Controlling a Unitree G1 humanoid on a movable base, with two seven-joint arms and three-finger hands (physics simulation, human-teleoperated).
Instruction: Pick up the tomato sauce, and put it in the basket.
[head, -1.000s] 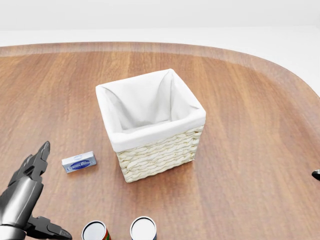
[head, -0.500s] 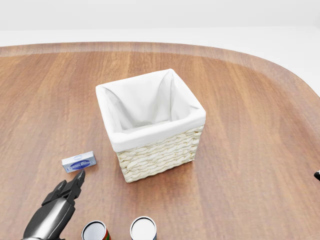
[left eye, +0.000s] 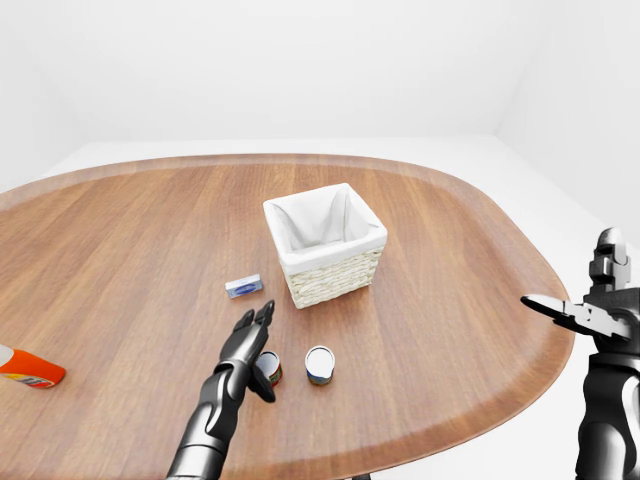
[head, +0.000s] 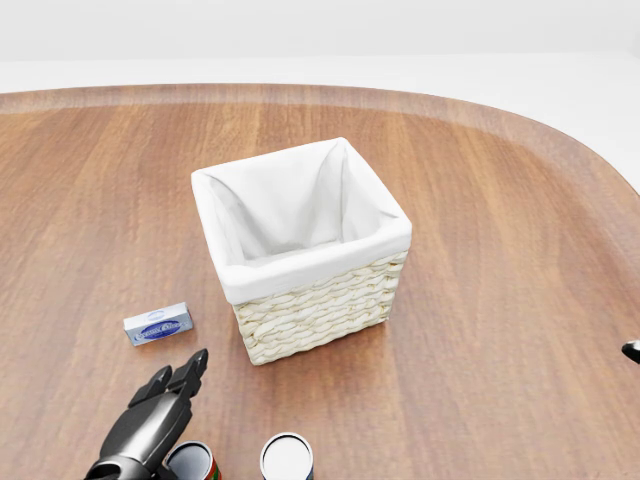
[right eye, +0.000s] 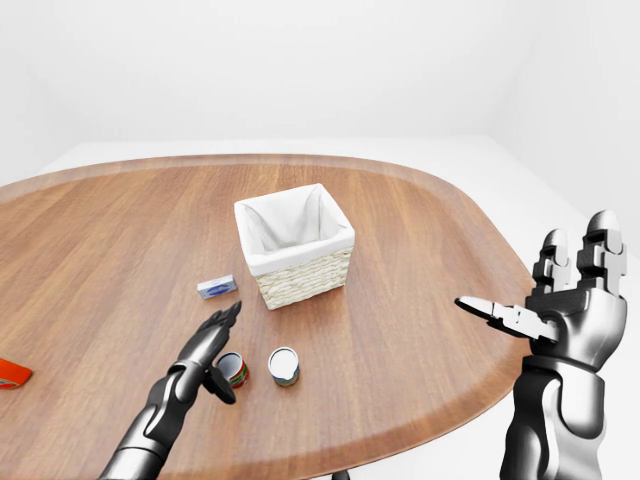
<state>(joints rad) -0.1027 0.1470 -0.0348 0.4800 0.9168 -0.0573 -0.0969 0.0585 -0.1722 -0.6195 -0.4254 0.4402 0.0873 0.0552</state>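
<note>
Your left hand (left eye: 250, 338) hovers with fingers spread just above the red tomato sauce can (right eye: 235, 369), standing on the worktop (left eye: 450, 270) near the basket (left eye: 325, 242). Your right hand (right eye: 560, 300) is spread wide, holding nothing.

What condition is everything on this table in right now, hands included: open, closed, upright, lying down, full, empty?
White-lined wicker basket: upright, open, empty.
Red-labelled can: upright, beside left hand, not gripped.
Dark-labelled can with white top: upright, untouched.
Small flat blue-and-white box: lying flat.
Orange-and-white packet: lying at the table's left edge.
Left hand: open, fingers extended over the red-labelled can.
Right hand: open, raised off the table's right side.
</note>
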